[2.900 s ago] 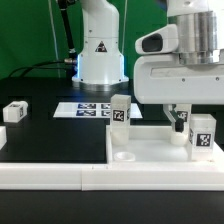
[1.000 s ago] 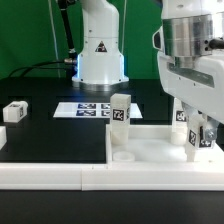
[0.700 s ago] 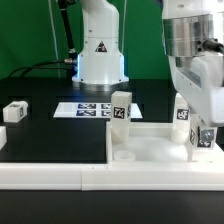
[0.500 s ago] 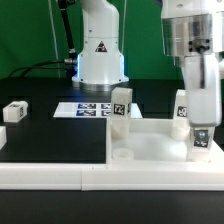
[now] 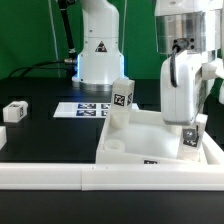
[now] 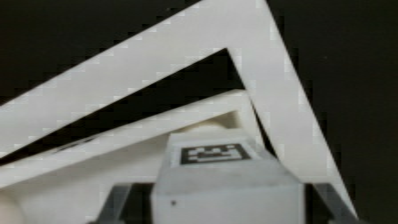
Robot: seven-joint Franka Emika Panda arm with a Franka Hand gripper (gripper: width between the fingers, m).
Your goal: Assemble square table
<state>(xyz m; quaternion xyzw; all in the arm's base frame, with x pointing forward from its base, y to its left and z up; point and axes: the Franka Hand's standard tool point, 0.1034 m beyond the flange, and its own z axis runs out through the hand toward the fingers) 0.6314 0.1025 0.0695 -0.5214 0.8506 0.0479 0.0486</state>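
— Three legs are standing upright in the tabletop [image 5: 150,140] so far as I can see: one [image 5: 121,103] at the far corner toward the exterior view's left, one mostly hidden behind the gripper, and one [image 5: 189,141] under the arm at the near corner toward the exterior view's right. What is the gripper [image 5: 190,128] doing?

— It is sitting closed partway on that right-hand leg, a finger on either side of it. In the wrist view the tagged leg [image 6: 221,165] is filling the gap between the fingers [image 6: 121,203], so I am reading it as a grip, not a hover.

— And the slab itself?

— It is lying on the black mat, turned at an angle, its near edge close against the white border wall [image 5: 60,172]. One empty round socket [image 5: 117,147] is showing at the near corner toward the exterior view's left. Another loose leg [image 5: 15,111] is lying on its side well apart, by the exterior view's left edge, and the marker board [image 5: 85,108] is lying flat behind.

— So how should this step go?

— I am judging that the leg is being turned into its socket. Keeping it upright matters most: a tilted leg is likely binding instead of seating. The slab is looking free to swing, so the wall should be taking the twist.

— Anything you cannot tell?

— Whether the leg is fully home; its foot is hidden.
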